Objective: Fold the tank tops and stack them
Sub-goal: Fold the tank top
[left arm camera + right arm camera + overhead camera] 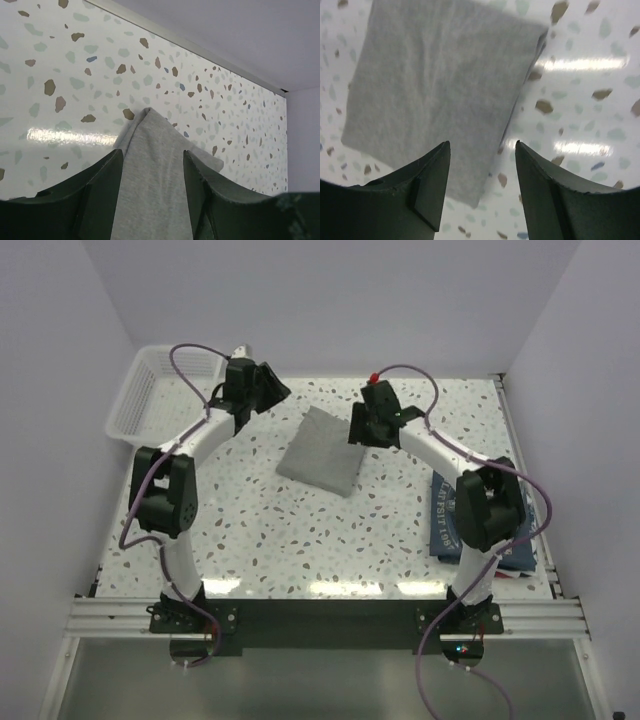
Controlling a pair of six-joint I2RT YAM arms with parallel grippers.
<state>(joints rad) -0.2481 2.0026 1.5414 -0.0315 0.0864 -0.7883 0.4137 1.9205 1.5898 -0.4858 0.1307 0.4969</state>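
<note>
Left gripper (152, 155) and right gripper (482, 145) both gape empty — grey tank top (322, 450) lies folded, well apart from navy tank top (445, 520), so stacking seems left.

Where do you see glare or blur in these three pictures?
Top external: sharp, with bright reflected streaks on the table near its front edge. Left wrist: one glare patch on the table, left of the grey tank top. Right wrist: two glare streaks right of the top, whose far edge looks slightly soft.
</note>
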